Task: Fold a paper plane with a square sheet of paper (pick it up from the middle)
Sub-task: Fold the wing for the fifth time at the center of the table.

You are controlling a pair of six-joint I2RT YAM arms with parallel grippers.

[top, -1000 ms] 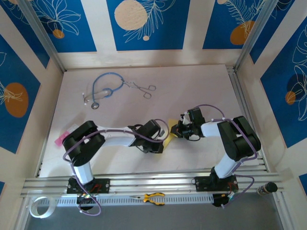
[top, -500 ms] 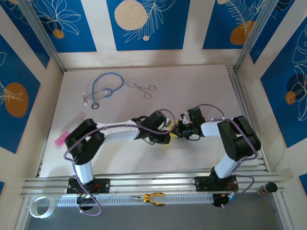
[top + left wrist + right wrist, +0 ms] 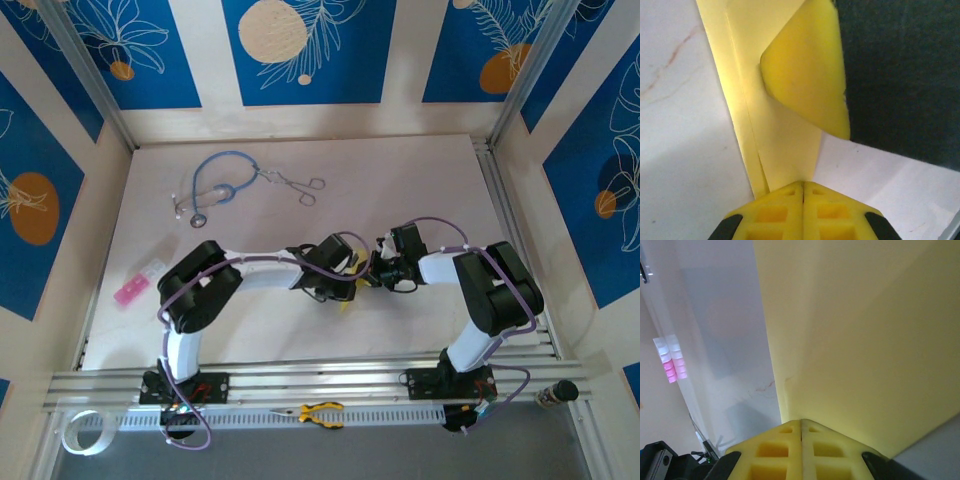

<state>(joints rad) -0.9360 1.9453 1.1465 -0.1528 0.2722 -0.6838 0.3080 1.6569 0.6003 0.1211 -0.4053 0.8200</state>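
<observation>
- The white bench (image 3: 300,170) is seen from above; both arms are reached over its near-centre part, so that the two tools almost meet.
- The left tool (image 3: 346,284) is seen with its yellow fingers (image 3: 775,212) pressed together, no gap being left at the seam (image 3: 803,186). Its tips are set against the lower edge of the pale-yellow paper (image 3: 785,150); whether the paper is clamped between them or merely touched cannot be told.
- The right tool (image 3: 372,274) is placed just to the right of the left tool. Its fingers are likewise pressed together (image 3: 801,423), and the paper (image 3: 865,340) is pinched at their seam, rising from it as a broad plain sheet.
- The paper (image 3: 347,298) is thus found between and just below the two tools, near the bench's middle. It is partly folded: a long crease is seen running away from the left tool, and the right tool's yellow fingertip is seen beyond the left tool's tips. No mark or print is carried by the paper.
- A blue stethoscope (image 3: 215,185) is laid well beyond the left tool, towards the far left.
- Metal forceps (image 3: 296,185) are laid just to the right of the stethoscope.
- Yellow-handled pliers (image 3: 318,412) are laid on the rail, well to the near side of both tools.
- A small pink object (image 3: 133,288) is laid far to the left of the left tool; any writing on it is too small to read.
</observation>
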